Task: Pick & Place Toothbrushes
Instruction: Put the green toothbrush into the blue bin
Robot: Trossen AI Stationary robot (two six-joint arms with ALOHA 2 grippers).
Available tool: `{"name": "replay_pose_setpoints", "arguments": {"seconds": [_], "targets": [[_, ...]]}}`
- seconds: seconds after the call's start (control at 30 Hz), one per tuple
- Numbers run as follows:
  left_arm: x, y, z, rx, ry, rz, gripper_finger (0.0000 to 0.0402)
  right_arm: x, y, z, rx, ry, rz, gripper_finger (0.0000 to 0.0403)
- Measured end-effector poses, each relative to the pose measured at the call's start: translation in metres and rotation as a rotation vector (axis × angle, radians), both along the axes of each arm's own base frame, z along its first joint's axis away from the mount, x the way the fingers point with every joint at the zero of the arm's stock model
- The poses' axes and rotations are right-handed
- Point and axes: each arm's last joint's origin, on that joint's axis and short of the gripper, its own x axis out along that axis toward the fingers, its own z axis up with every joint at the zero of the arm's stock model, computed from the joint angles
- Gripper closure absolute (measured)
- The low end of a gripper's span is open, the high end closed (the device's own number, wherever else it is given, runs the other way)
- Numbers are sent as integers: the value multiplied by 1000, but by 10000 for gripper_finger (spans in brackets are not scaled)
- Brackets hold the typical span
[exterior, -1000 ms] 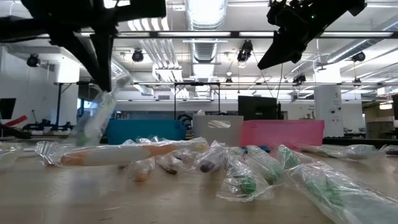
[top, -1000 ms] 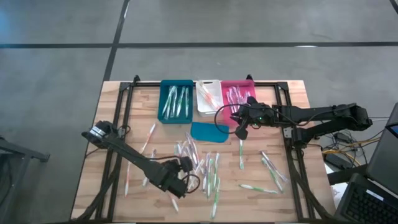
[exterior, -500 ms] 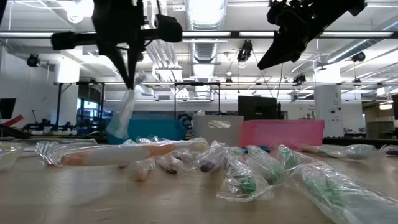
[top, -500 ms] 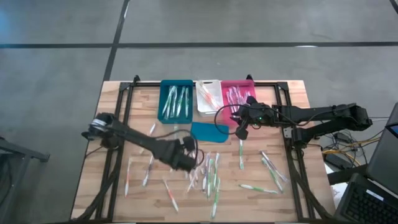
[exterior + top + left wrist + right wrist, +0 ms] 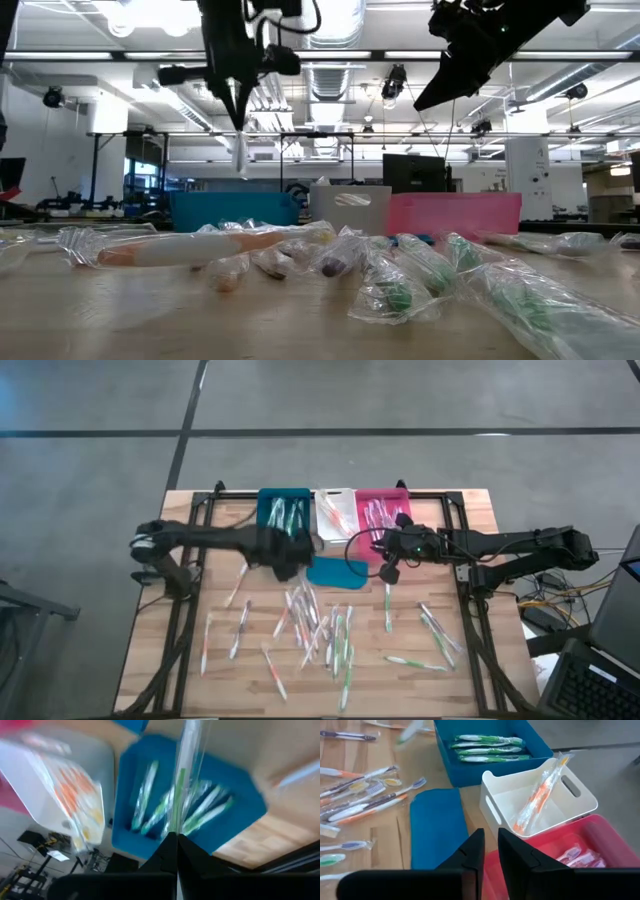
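The wooden surface [image 5: 460, 520] carries a dark metal frame and, along its far edge, three bins side by side: a blue bin [image 5: 266, 545], a white bin [image 5: 322, 532] in the middle and a pink bin [image 5: 400, 498].

The blue bin holds several green-accented toothbrushes in clear wrappers, the white bin holds orange-accented ones, and the pink bin holds pink ones.

Just in front of the white bin lies a flat teal lid-like piece [image 5: 338, 571], touching the surface between the two arms.

The left arm [image 5: 200, 537] reaches across from its side to the near edge of the blue bin. The left gripper [image 5: 290, 550] hangs there above the bin's near rim, its fingers pinched together on a wrapped toothbrush [image 5: 186, 765] with a green accent; in the left wrist view this brush stands out from the fingertips over the blue bin's inside, and in the low view it hangs upright below the gripper.

The right arm [image 5: 520, 543] stretches in from its side, and the right gripper [image 5: 390, 568] hovers at the near edge of the pink bin, beside the teal piece. Its fingers stand only a narrow slit apart with nothing between them.

The loose toothbrushes [image 5: 320, 630] are scattered over the near half of the surface, most in a cluster at the middle, a few well apart toward either side, all lying flat in their wrappers.
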Motion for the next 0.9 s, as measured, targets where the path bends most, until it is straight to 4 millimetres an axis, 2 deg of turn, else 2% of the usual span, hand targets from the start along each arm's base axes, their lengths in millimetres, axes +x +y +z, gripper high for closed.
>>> {"name": "replay_pose_setpoints", "arguments": {"seconds": [0.23,0.43,0.57,0.7,0.9], "targets": [[-6,63,4,32,20,48,401,-1,-2,0,-51,13,-27,368],[-11,103,15,62,-10,43,401,-1,-8,1,-81,26,-34,365],[-13,122,13,73,3,20,401,-3,-17,1,-92,30,-62,357],[-12,138,0,60,59,30,401,-4,-27,2,-110,25,-98,348],[0,146,-22,11,103,-6,401,-7,-41,3,-124,22,-150,333]]}}
